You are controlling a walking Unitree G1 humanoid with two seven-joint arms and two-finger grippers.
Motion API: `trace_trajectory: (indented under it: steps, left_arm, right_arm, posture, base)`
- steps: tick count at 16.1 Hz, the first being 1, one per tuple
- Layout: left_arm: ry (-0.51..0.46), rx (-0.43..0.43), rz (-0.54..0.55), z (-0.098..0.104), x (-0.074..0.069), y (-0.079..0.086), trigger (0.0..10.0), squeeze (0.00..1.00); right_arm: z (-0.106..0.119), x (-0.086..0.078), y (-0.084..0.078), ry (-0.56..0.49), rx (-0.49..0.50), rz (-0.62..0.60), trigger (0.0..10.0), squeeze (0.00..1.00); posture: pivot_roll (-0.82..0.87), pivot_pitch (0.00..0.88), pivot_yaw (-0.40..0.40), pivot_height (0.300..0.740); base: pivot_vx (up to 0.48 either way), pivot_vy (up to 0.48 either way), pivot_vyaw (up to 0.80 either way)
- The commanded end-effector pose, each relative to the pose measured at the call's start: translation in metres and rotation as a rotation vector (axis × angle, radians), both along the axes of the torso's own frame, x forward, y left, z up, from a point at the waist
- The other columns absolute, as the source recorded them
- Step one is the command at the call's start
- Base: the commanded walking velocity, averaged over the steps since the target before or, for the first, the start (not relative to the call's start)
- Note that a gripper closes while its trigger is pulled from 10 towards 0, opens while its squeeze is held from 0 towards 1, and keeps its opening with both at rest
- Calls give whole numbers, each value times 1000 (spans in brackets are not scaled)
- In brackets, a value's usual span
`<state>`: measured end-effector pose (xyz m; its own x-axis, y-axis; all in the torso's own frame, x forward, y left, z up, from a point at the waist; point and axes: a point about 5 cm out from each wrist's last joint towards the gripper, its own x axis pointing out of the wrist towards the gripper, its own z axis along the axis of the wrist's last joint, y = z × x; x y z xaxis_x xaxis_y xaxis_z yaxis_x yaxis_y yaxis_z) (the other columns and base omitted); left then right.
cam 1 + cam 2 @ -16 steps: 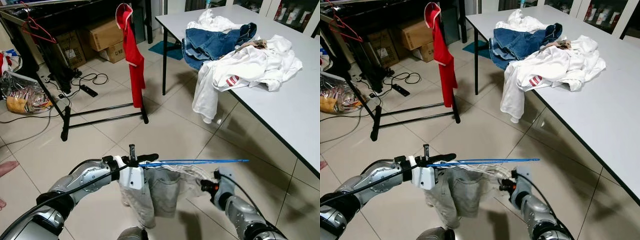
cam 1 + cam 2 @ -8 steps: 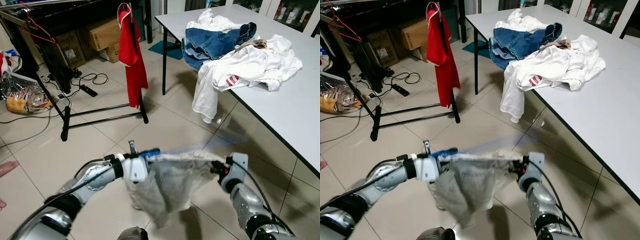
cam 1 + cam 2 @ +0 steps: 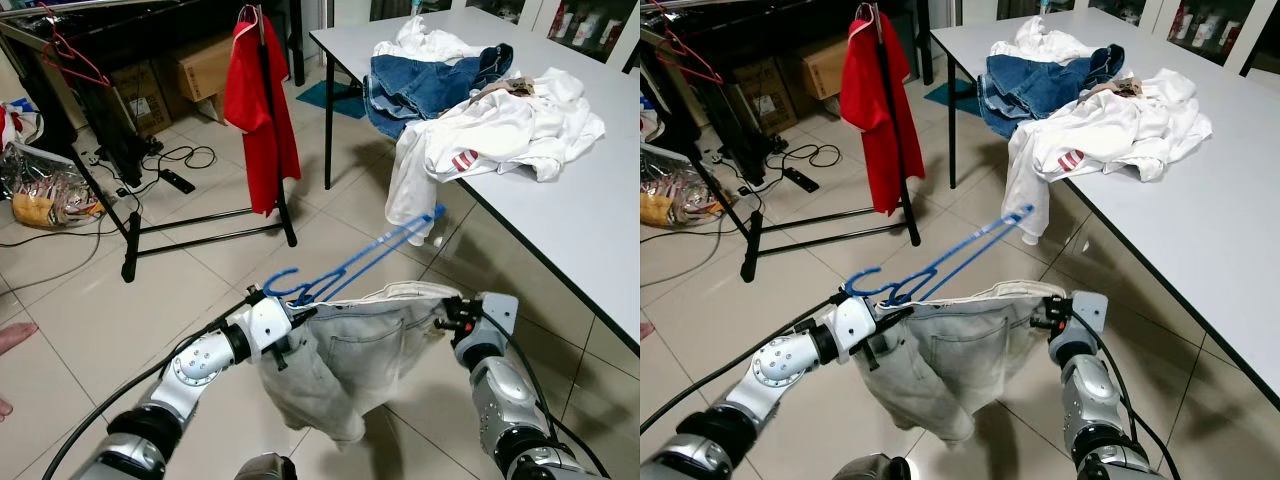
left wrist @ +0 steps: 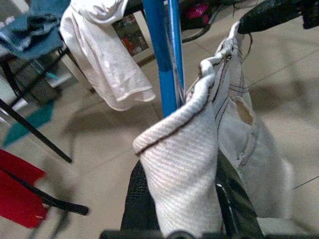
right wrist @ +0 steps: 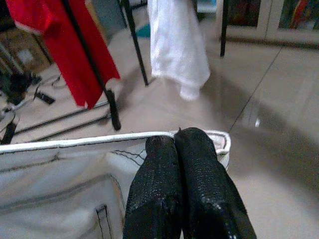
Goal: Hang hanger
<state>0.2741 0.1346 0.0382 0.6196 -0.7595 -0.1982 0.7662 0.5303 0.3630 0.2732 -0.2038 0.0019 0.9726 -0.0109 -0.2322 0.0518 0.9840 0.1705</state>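
You're pinching the shorts point(image 3: 350, 345) between both grippers, left gripper point(image 3: 283, 330) also holding the hanger point(image 3: 350, 265), right gripper point(image 3: 447, 322) clamped; keep them taut, aiming left toward the far rack point(image 3: 200, 222).

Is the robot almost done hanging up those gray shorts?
Not yet. The gray shorts are not yet on the blue hanger. The left tool and right tool each pinch the waistband, holding it stretched above the floor. Still left: getting the shorts onto the hanger and carrying it to the black rack, beside the red shirt.
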Motion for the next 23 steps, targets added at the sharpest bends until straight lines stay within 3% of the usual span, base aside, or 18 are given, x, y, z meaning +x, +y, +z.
trace_trajectory:
  steps: [1,7,14,18,21,22,23]
  left_arm:
    - [25,-55,126,3,5,25,78,0]
    - [282,-219,159,-16,-5,25,0,0]
    - [605,-385,137,-34,-16,19,0,0]
    - [625,-373,129,-31,-9,17,0,0]
    - [597,-401,132,-23,-1,16,0,0]
    - [593,-401,128,-22,-1,17,0,0]
    - [588,-395,123,-21,-1,18,0,0]
  right_arm:
    - [17,1,-37,-94,-27,-193,0,0]
    - [47,14,-32,-335,38,-219,0,0]
    - [78,28,-14,-524,132,-133,0,0]
    - [83,29,2,-567,171,-25,0,0]
    - [73,23,1,-512,155,-3,0,0]
    - [66,21,-2,-462,137,-1,6784,0]
    - [59,19,-5,-409,112,-1,10000,0]
  posture:
    - [43,0,85,740]
    - [37,0,87,740]
    - [32,0,86,740]
    - [26,0,88,740]
    - [22,0,90,740]
    - [22,0,90,740]
    - [24,0,88,740]
  base:
    - [0,0,0]
    - [0,0,0]
    - [0,0,0]
    - [0,0,0]
    - [0,0,0]
    - [0,0,0]
    - [0,0,0]
